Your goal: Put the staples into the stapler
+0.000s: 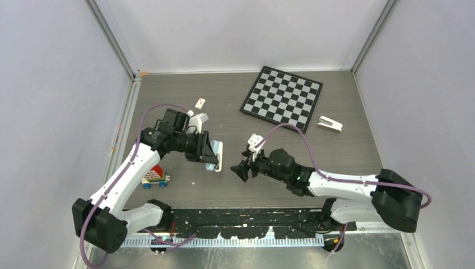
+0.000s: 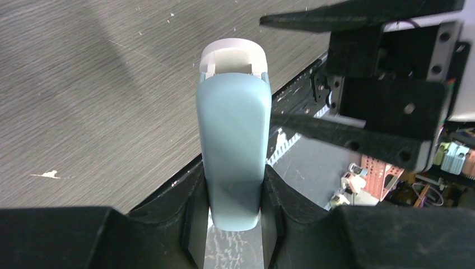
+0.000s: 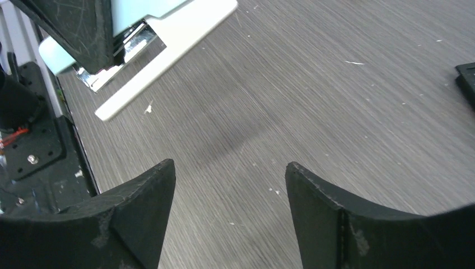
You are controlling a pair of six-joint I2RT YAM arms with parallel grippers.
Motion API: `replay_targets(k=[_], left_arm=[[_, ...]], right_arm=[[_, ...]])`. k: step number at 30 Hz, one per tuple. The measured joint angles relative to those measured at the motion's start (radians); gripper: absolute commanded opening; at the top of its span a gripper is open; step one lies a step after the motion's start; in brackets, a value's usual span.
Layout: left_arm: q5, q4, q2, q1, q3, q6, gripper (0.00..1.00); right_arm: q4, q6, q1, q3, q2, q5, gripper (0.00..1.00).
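L gripper [image 2: 234, 193]: fingers [image 2: 168, 224] clamped on both flanks of pale-blue stapler [image 2: 232, 140], nose pointing away from wrist, white base end showing past the blue top.
R gripper [image 3: 229, 193]: fingers [image 3: 143, 207] spread wide, nothing btwn, bare tabletop below. Sits just right of stapler, not touching, small gap.
Stapler's white base well above table [image 1: 185, 89]; no contact.
Staples box [image 1: 200, 102]: small, white w/ reddish mark, flat on table beyond L arm, well apart from both grippers.
Chessboard [image 1: 282, 98] far centre-right; second white stapler [image 1: 329, 124] near its right corner.
Wheeled toy [image 1: 155, 177] near-left, beside L arm.
Open room: mid-table right of R gripper, far-left strip.
Surface grey wood-grain, speckled.
Pale walls [image 1: 50, 84] left, far, right.
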Motion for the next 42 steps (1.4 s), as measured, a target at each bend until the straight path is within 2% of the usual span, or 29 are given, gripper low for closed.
replay_targets(k=[6,10,22,28,30,35,36,38,40,42], left_arm=[[-0.037,0.036,-0.004,0.001,-0.002,-0.122,0.0],[-0.054,0.043,0.004,0.001,-0.002,-0.207,0.0],[-0.101,0.064,0.016,0.007,-0.006,-0.309,0.0],[-0.128,0.063,0.015,0.008,-0.006,-0.328,0.0],[-0.139,0.061,0.014,0.009,-0.006,-0.331,0.0],[-0.161,0.07,0.003,0.019,-0.006,-0.35,0.0],[-0.164,0.071,-0.002,0.022,-0.006,-0.348,0.05],[-0.164,0.073,-0.011,0.023,-0.006,-0.344,0.2],[-0.163,0.081,-0.014,0.023,-0.006,-0.337,0.38],[-0.161,0.087,-0.015,0.023,-0.006,-0.325,0.5]], right_arm=[[0.094,0.003,0.099,0.016,0.095,0.095,0.79],[0.14,-0.069,0.138,0.048,0.133,0.172,0.78],[0.149,-0.223,0.167,0.188,0.241,0.212,0.65],[0.144,-0.237,0.18,0.214,0.287,0.233,0.49],[0.142,-0.235,0.182,0.216,0.297,0.244,0.39],[0.142,-0.204,0.183,0.215,0.303,0.29,0.05],[0.143,-0.192,0.183,0.214,0.303,0.303,0.01],[0.159,-0.161,0.178,0.214,0.303,0.33,0.01],[0.175,-0.141,0.175,0.213,0.303,0.345,0.01],[0.194,-0.122,0.175,0.204,0.302,0.354,0.01]])
